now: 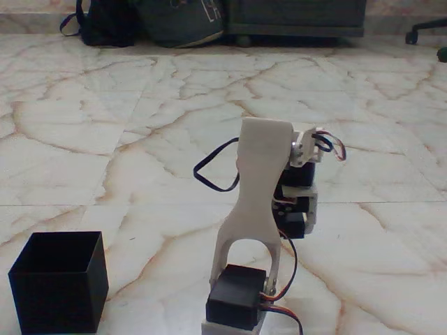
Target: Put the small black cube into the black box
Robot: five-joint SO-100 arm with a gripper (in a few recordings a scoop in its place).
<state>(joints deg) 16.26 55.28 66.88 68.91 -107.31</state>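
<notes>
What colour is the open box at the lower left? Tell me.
The black box is matte black, inside and out, seen in the fixed view.

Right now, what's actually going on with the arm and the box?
In the fixed view a white arm stands on the marble floor, folded with its far end pointing away from the camera. The claw is hidden behind the arm, so I can't tell whether it is open or holding anything. The black box sits open-topped at the lower left, apart from the arm, and what shows of its inside looks empty. I can't make out the small black cube with any certainty.
</notes>
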